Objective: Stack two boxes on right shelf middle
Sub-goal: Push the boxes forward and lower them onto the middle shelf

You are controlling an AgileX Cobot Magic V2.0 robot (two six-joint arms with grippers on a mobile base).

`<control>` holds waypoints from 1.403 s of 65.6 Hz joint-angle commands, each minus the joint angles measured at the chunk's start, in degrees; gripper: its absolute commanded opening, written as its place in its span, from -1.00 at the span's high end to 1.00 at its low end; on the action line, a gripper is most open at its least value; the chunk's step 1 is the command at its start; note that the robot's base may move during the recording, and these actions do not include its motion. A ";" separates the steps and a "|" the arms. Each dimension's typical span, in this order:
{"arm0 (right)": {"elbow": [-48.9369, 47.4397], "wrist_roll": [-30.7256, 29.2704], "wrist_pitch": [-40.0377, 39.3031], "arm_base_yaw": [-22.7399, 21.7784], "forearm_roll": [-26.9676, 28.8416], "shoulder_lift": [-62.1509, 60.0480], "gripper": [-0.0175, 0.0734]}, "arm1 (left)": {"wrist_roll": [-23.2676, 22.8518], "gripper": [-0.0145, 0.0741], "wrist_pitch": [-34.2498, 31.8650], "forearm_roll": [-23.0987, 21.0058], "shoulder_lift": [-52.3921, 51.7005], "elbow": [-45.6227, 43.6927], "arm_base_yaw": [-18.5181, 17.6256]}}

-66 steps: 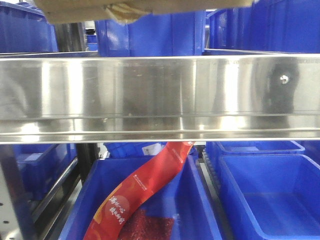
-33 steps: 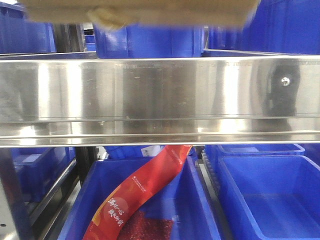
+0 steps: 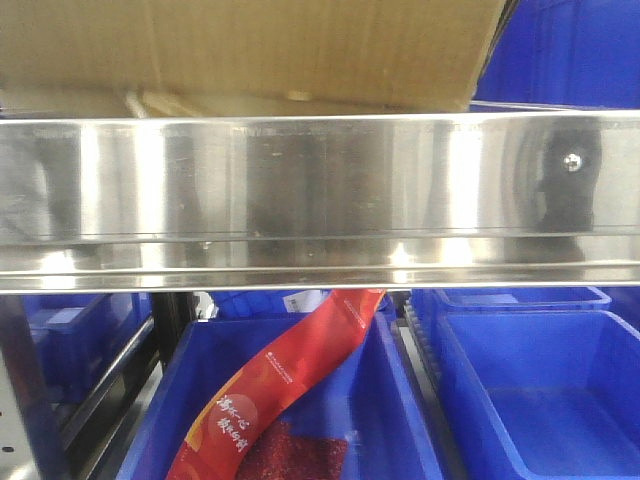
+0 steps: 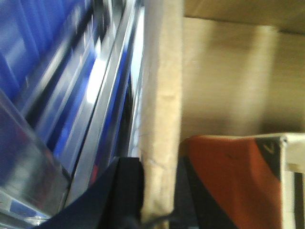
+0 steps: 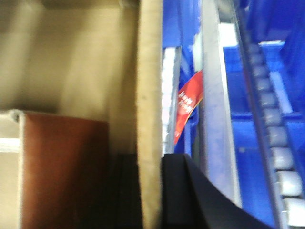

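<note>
A large plain brown cardboard box fills the top of the front view, its bottom edge just above the shiny steel shelf lip with a small rivet. My left gripper is shut on the box's left wall, one black finger outside and one inside. My right gripper is shut on the box's right wall in the same way. An orange-red, white-edged box-like item lies inside the cardboard box; it also shows in the right wrist view. A second cardboard box does not show.
Blue plastic bins stand on the level below the shelf, one holding a red packet. More blue bins stand behind the box at upper right. A roller track runs along the right side.
The cardboard box has come down in the front view, from a sliver at the top edge to covering most of the space above the shelf lip.
</note>
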 commanded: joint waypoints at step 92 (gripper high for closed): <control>26.93 -9.34 -26.98 -0.51 -3.51 -18.89 0.97 | 12.04 0.92 -36.43 -13.16 -22.18 33.23 -0.07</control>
